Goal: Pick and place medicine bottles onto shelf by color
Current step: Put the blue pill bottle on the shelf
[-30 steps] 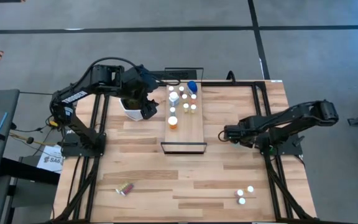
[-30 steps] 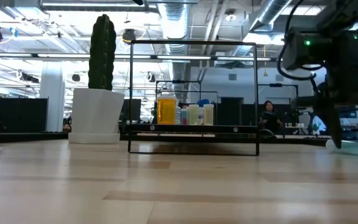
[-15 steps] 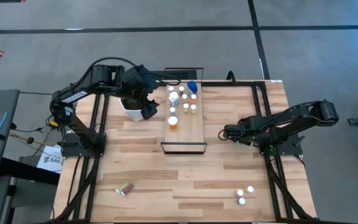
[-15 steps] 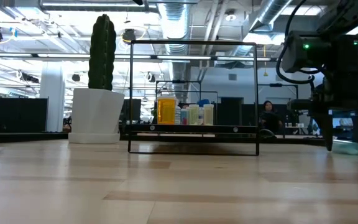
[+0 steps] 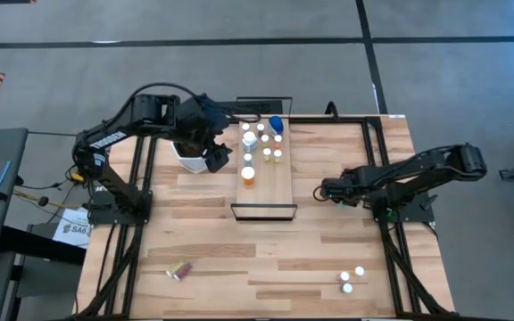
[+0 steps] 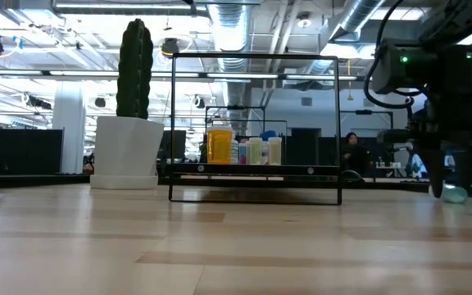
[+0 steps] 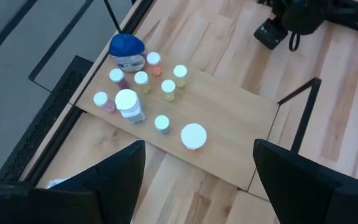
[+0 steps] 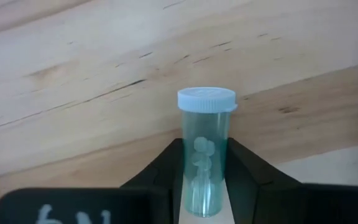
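Right gripper (image 8: pixel 202 186) has both fingers (image 8: pixel 166 168) pressed against the sides of a teal bottle (image 8: pixel 205 149) with a white cap, so it's clamped on it, down at the tabletop (image 8: pixel 73 93). The bottle lies along the wood with its cap pointing away from the wrist. From above, that gripper (image 5: pixel 326 190) sits low on the table just right of the shelf (image 5: pixel 270 183), near its front lip.

Left gripper (image 7: pixel 194 180) is wide open with nothing between the fingers (image 7: pixel 120 168), looking down on the shelf from above. In the high view it (image 5: pixel 217 157) hangs beside the white cactus pot (image 5: pixel 188 160), just left of the shelf's far end.

Shelf holds a cluster of bottles at its far end: a blue one (image 5: pixel 276 124), an orange one (image 5: pixel 248 176) and several small white-capped ones. Three white-capped bottles (image 5: pixel 352 279) stand near the table's front right, and one reddish bottle (image 5: pixel 180 270) lies front left.
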You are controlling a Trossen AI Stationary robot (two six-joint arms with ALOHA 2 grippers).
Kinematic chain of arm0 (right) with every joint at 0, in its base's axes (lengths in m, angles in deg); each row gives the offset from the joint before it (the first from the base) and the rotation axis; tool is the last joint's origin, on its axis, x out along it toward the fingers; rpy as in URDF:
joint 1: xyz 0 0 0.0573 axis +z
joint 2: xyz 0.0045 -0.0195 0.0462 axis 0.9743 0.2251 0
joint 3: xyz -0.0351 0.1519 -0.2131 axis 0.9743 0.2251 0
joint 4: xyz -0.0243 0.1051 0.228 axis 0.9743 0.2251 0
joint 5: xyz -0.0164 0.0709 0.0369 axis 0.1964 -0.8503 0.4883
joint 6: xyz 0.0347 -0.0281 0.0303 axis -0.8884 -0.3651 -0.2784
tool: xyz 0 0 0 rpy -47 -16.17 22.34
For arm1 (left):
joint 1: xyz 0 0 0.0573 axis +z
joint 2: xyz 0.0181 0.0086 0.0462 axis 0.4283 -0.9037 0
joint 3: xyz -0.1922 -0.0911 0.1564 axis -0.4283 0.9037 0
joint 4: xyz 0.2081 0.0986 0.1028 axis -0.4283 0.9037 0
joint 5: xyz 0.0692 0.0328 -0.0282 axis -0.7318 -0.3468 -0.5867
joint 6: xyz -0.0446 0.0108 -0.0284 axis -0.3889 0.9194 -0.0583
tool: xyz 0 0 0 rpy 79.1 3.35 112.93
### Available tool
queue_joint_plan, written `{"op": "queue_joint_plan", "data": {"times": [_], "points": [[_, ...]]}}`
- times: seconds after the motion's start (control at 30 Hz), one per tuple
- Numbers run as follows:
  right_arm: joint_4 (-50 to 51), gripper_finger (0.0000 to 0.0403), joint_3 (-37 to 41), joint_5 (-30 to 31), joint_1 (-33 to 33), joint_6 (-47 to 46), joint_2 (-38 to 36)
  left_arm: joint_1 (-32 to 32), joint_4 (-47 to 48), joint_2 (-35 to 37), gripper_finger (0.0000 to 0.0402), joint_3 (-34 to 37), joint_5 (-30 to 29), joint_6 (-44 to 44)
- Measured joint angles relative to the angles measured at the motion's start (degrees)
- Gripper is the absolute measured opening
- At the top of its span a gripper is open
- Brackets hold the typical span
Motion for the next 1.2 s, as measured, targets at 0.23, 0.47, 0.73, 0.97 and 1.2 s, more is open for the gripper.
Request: {"op": "queue_joint_plan", "data": {"times": [0.23, 0.47, 0.73, 0.97, 1.2], "points": [[-0.31, 0.0112, -2.55, 6.63, -0.72, 3.48, -6.27, 0.0, -4.93, 0.0, 0.0286, 0.18, -0.44, -0.42], [-1.15, 0.0112, -10.47, 20.28, -5.62, 21.14, -16.18, 0.04, -14.49, 0.04, 0.0286, 3.81, 1.97, 4.05], [-17.76, 0.0113, -22.03, 25.37, -11.38, 56.3, -20.97, 0.02, -29.57, 0.0, 0.0286, 7.81, 11.21, 9.59], [-24.74, 0.0113, -30.12, 14.1, -11.15, 80.61, -20.89, -0.06, -42.85, 0.06, 0.0286, 10.31, 19.35, 8.49], [-26.68, 0.0113, -32.61, 11.33, -7.7, 86.99, -20.74, -1.19, -51.59, 0.09, 0.0286, 14.73, 16.38, 7.36]]}}
